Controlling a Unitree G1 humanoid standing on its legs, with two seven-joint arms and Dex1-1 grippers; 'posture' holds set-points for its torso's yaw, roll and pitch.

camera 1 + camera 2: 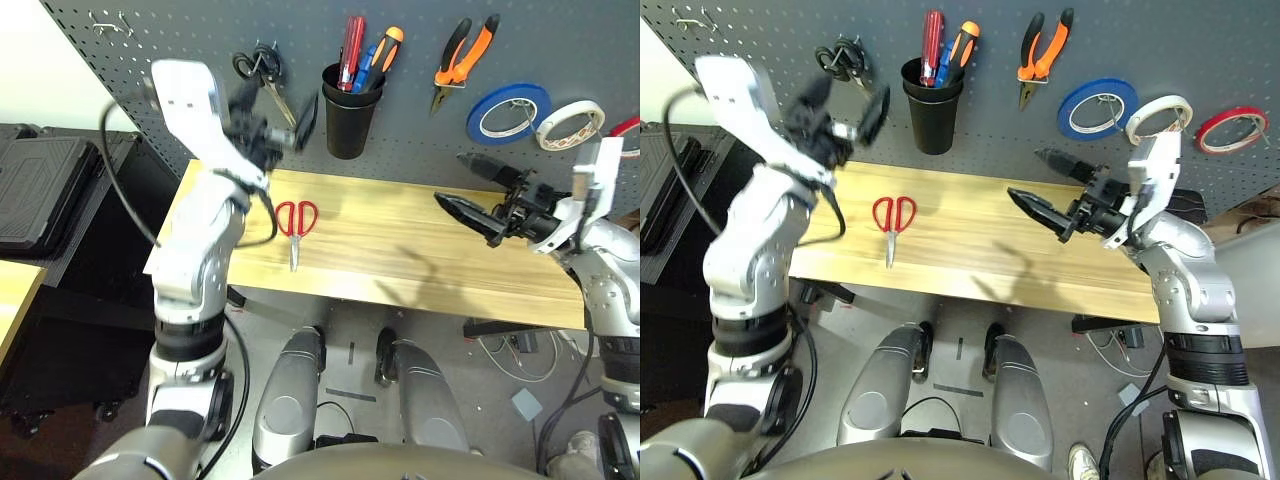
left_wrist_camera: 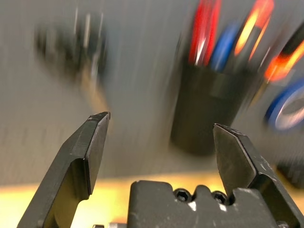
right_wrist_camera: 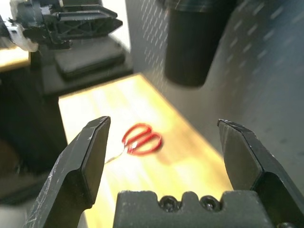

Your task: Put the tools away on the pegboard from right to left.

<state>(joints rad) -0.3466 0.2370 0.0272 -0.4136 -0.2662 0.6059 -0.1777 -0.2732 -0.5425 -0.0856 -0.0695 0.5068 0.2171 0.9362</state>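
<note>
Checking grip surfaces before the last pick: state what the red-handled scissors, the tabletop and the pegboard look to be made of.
Red-handled scissors: glossy red handles, probably plastic; thin pale blades, likely metal.
Tabletop: light wood or wood laminate, with streaky grain lines and a slight sheen.
Pegboard: matte dark grey panel with a regular grid of holes; painted metal or plastic, cannot tell which.

Scissors: two, red-handled (image 1: 296, 222) and black-handled (image 1: 262, 72). Tape rings: three, blue (image 1: 508, 112), white (image 1: 569, 124), red (image 1: 1233, 130). Orange-and-black pliers (image 1: 464, 56): one. Black cup (image 1: 350, 118): one.

The counter (image 1: 400, 250) is pale, smooth wood (visible grain); the pegboard (image 1: 420, 120) matt grey; the red-handled scissors (image 1: 296, 226) have glossy plastic handles and bare metal blades.
</note>
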